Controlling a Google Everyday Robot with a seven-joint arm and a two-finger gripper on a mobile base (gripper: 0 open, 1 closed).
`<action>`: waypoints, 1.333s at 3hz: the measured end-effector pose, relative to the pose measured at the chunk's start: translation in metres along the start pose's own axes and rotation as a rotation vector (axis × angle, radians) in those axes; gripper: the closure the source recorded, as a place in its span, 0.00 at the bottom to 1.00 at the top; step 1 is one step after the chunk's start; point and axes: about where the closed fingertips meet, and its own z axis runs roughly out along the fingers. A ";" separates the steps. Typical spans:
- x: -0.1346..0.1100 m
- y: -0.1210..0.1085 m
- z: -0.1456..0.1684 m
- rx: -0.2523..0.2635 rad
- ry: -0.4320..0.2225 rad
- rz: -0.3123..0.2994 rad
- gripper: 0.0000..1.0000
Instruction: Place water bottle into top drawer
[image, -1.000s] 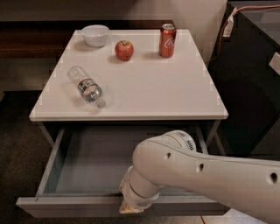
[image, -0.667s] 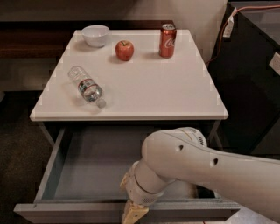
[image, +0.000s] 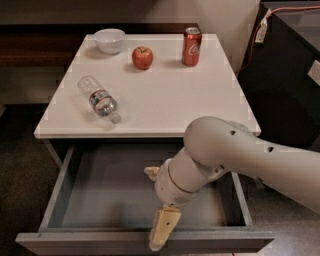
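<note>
The water bottle (image: 99, 100) lies on its side on the left part of the white table (image: 165, 107), cap toward the table's front edge. Below the tabletop the top drawer (image: 54, 200) stands pulled out, and its grey inside holds nothing. My gripper (image: 153, 208) hangs over the drawer's front middle, far from the bottle. It is open with nothing held: one beige finger (image: 163, 228) points down across the drawer front, the other (image: 151, 172) sticks out to the left above the drawer floor. My pale arm (image: 240, 155) comes in from the right.
At the back of the table are a white bowl (image: 109, 39), a red apple (image: 142, 57) and a red soda can (image: 191, 46). A dark cabinet (image: 290, 75) stands to the right. The dark floor (image: 20, 165) lies to the left.
My wrist has lifted from the drawer's front edge and turned, so a second finger now shows. The drawer sits slightly farther out. The bottle has not moved.
</note>
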 end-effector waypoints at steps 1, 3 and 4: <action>-0.006 -0.024 -0.017 0.016 -0.052 0.013 0.00; -0.036 -0.061 -0.044 0.052 -0.084 0.056 0.00; -0.049 -0.074 -0.058 0.081 -0.060 0.100 0.00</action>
